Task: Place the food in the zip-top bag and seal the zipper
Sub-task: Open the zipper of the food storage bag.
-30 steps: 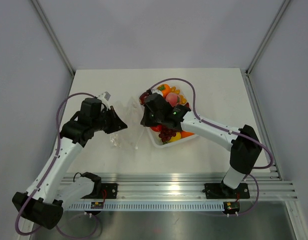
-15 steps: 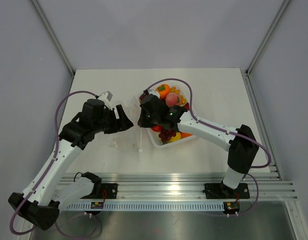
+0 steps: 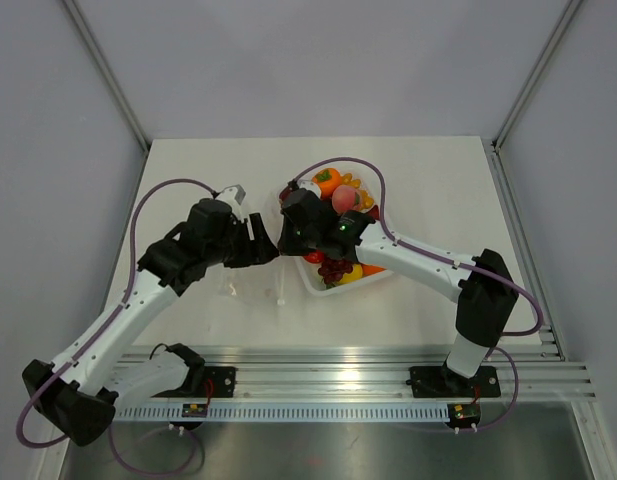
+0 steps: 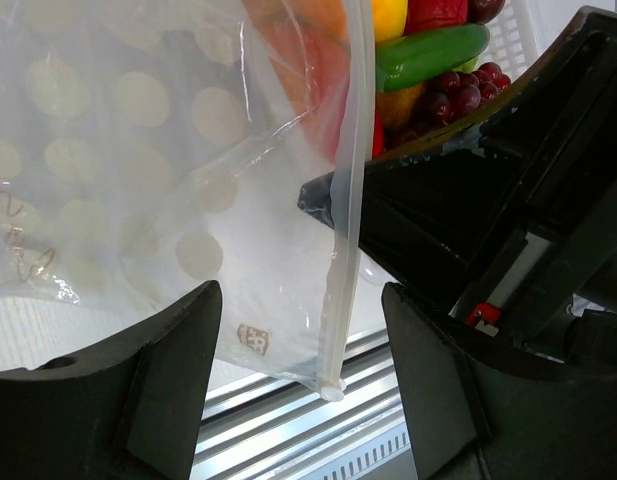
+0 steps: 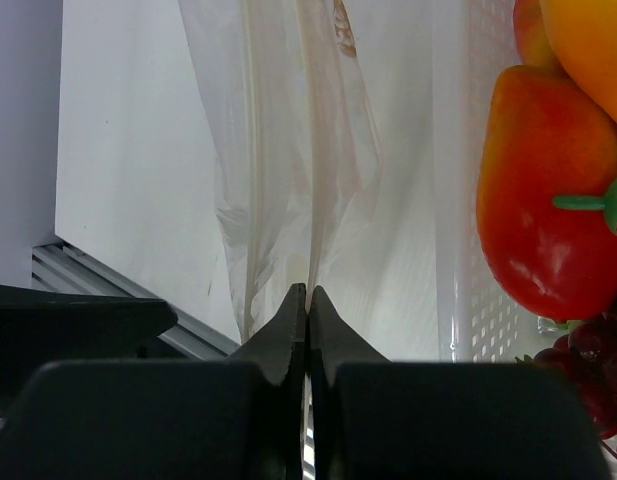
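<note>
The clear zip-top bag (image 4: 138, 200) hangs between the two grippers, beside the white tray (image 3: 318, 283). Its zipper (image 4: 350, 150) runs as a pale strip down to a free corner. My left gripper (image 4: 298, 300) is open, with that lower corner hanging between its fingers, not pinched. My right gripper (image 5: 308, 290) is shut on the bag's edge (image 5: 288, 150), just left of the tray wall (image 5: 478, 300). The food lies in the tray: an orange (image 3: 328, 182), a red-orange fruit (image 5: 548, 220), a green piece (image 4: 433, 55) and purple grapes (image 4: 458, 95). In the top view the left gripper (image 3: 269, 250) and right gripper (image 3: 285, 238) nearly meet.
An aluminium rail (image 3: 368, 375) runs along the near table edge, below the bag's corner. The right arm (image 3: 428, 262) reaches across the tray's near side. Purple cables loop above both arms. Grey walls close in the table on the left, back and right.
My left gripper has opened, let go of the bag, and moved right toward the right gripper. The right gripper has stayed shut on the bag's edge and barely shifted.
</note>
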Available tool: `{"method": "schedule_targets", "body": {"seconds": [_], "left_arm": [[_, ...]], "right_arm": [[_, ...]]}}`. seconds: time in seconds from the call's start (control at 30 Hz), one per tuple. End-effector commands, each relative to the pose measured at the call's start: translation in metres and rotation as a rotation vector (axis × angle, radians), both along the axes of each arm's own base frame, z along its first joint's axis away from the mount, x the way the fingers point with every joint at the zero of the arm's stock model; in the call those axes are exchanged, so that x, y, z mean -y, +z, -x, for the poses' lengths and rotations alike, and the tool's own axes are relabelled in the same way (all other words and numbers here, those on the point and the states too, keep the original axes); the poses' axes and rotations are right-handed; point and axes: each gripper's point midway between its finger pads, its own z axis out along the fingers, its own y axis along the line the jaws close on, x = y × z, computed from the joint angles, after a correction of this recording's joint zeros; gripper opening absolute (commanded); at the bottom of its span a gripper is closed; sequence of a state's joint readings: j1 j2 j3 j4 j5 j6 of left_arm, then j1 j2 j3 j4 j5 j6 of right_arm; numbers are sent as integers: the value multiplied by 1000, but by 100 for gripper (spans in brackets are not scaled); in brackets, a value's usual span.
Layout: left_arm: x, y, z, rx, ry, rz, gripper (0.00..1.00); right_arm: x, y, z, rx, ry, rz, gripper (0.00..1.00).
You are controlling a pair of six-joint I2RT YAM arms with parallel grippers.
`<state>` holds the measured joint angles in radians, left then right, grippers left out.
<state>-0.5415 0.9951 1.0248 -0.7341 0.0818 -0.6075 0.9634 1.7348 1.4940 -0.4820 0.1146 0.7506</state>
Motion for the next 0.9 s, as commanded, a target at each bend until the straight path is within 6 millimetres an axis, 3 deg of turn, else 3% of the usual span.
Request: {"method": "schedule_targets", "body": {"seconds": [0.0,0.27,0.47,0.67,0.8,0.87], "left_arm": [[19,7,-13,45,-30,38,67],[26,-18,-8,4,-61,-34,54],[14,-27,-12,2,-8,-91,40],[-3,-17,-15,40,76,-121,22],[-9,2,-14,74,107,-100,0],[-15,15,-15,87,131,-85,0]], "right_arm": [[-4,29,-1,39,-17,-60,0],[-5,40,5,37,-5,-104,0],[-3,52,8,48,0,-130,0],[7,45,8,48,-18,-90,0],[13,28,11,34,-21,-47,0],[20,21,8,39,-39,-15,0]]}}
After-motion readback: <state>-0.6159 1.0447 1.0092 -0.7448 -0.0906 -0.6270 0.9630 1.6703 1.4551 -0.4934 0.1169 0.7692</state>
